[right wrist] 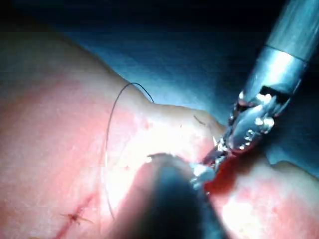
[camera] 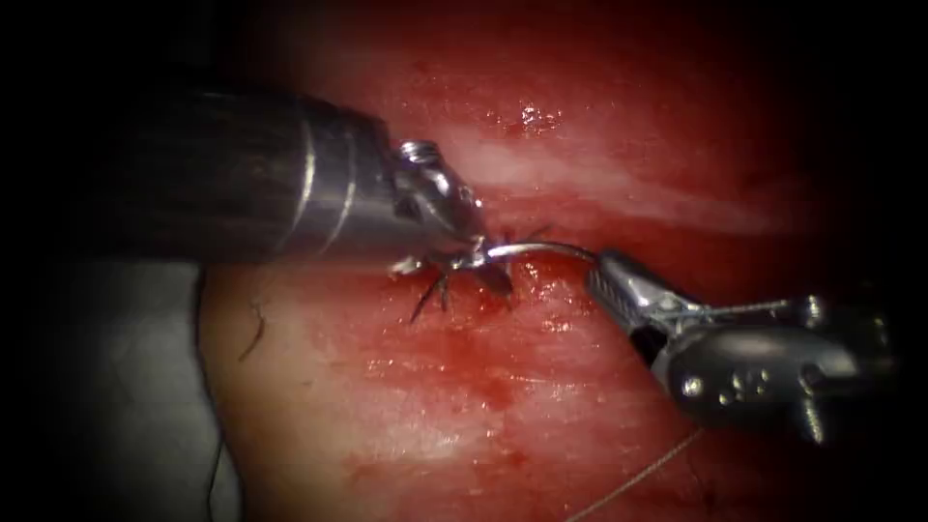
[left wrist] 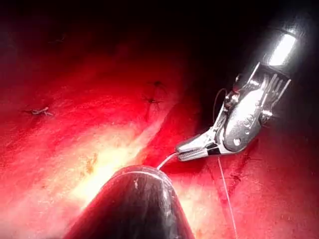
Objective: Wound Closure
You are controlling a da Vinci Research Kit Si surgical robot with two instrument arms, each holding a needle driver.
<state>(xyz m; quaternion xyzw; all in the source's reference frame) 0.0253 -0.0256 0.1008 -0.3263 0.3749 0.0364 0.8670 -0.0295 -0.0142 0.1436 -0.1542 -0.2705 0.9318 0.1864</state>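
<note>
Thin pale thread trails nearest, its end cut off. Right steel tool clenches the curved silver needle at one end. The other end meets the left steel tool, grip unclear, over the red wet tissue cut.

- Tissue: pale pink to cream, streaked with red.
- Red fluid: bright red, glossy, darkest along the cut and at 6 o'clock from it.
- Needle: bright silver, plain, unmarked.
- Left tool: shiny silver jaws; shaft dark grey with fine lengthwise grain, ending in a silver collar with ring lines.
- Right tool: silver-grey metal with pale highlights; fine ridged pattern on the jaw.
- Thread: thin, pale grey at 5 o'clock in the endoscope view.
- Cut ends of thread: dark, near black, on the red cut.
</note>
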